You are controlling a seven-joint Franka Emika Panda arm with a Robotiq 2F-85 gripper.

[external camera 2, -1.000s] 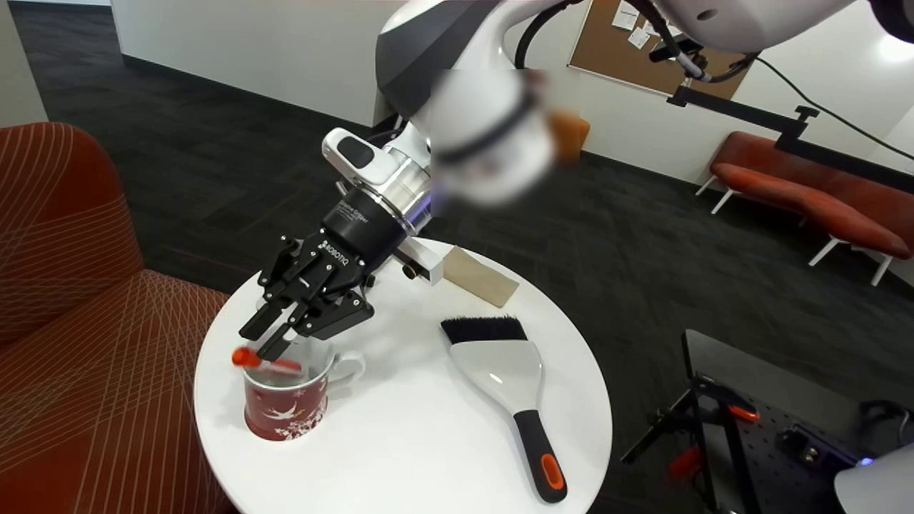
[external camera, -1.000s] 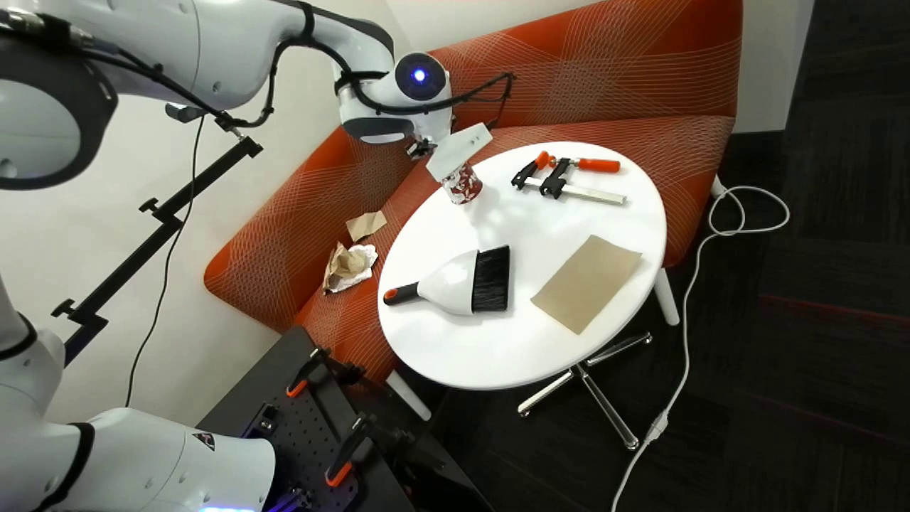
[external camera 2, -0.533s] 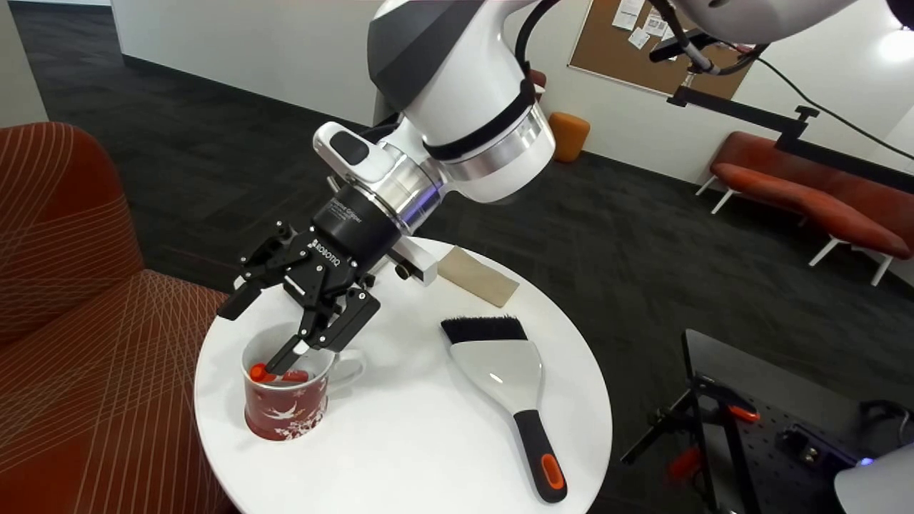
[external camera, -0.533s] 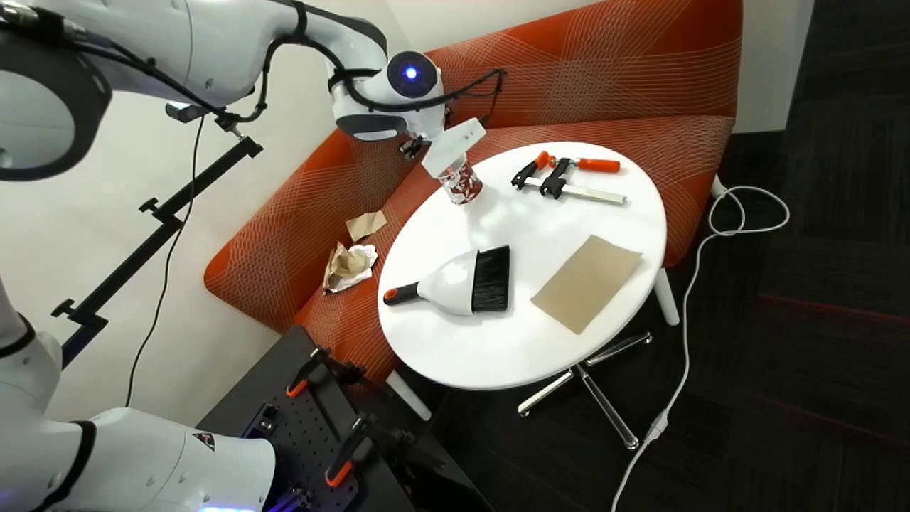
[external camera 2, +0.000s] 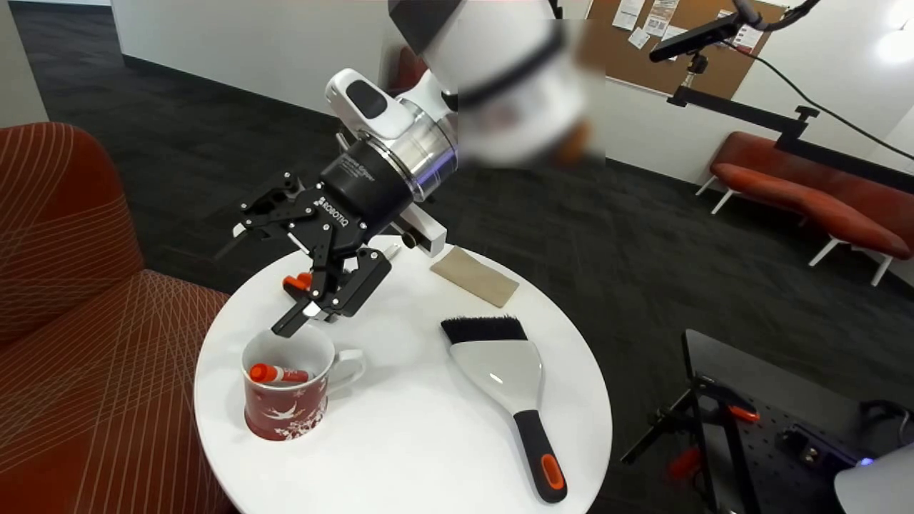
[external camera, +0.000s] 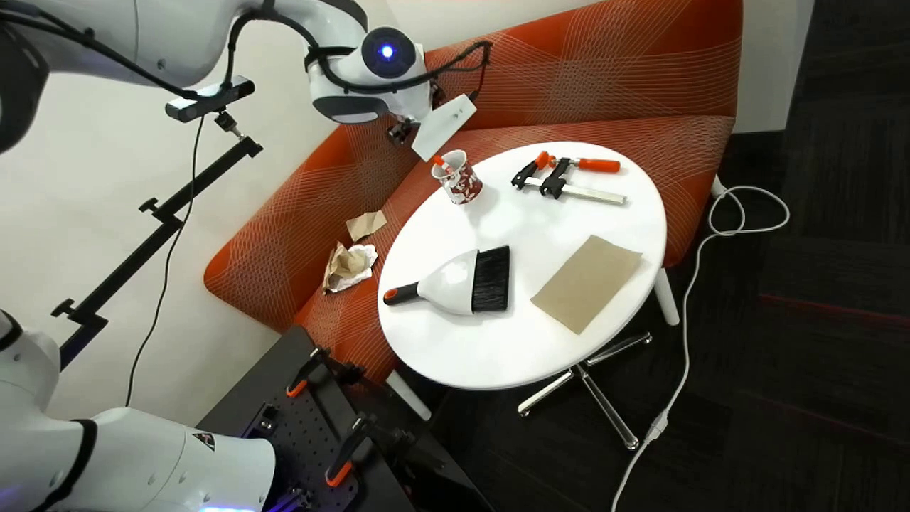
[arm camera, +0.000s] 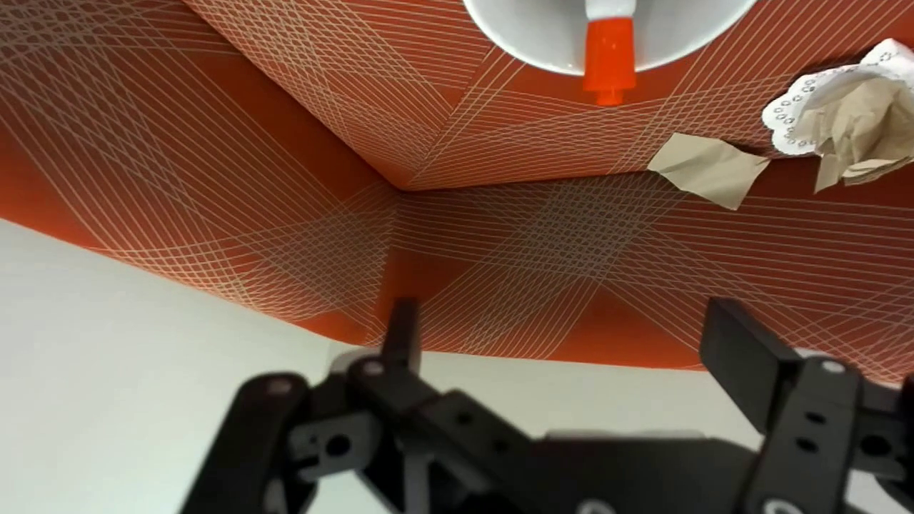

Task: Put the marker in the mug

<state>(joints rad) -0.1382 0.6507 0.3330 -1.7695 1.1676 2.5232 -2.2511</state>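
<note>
On the round white table stands the mug [external camera 2: 285,412], red with white patterns and a white inside, its handle toward the brush. The marker [external camera 2: 282,373], whitish with a red-orange cap, leans inside it, cap end at the rim. In an exterior view the cap of the marker [external camera: 442,164] shows at the mouth of the mug [external camera: 466,185]. In the wrist view the marker [arm camera: 609,53] pokes out over the rim of the mug [arm camera: 525,43]. My gripper [external camera 2: 258,285] hangs above the mug, apart from it. Its fingers [arm camera: 746,357] are spread wide with nothing between them.
A black-and-white dustpan brush [external camera 2: 500,371] lies on the table [external camera: 490,355]. Brown paper [external camera: 586,284] and a red-and-black clamp [external camera: 569,178] are there too. Behind the table is a red couch [external camera: 590,78], with crumpled paper [external camera: 348,267] on its seat.
The jaws have opened from around the marker. The marker has dropped from above the rim into the mug. Afterwards the gripper has risen away from the mug.
</note>
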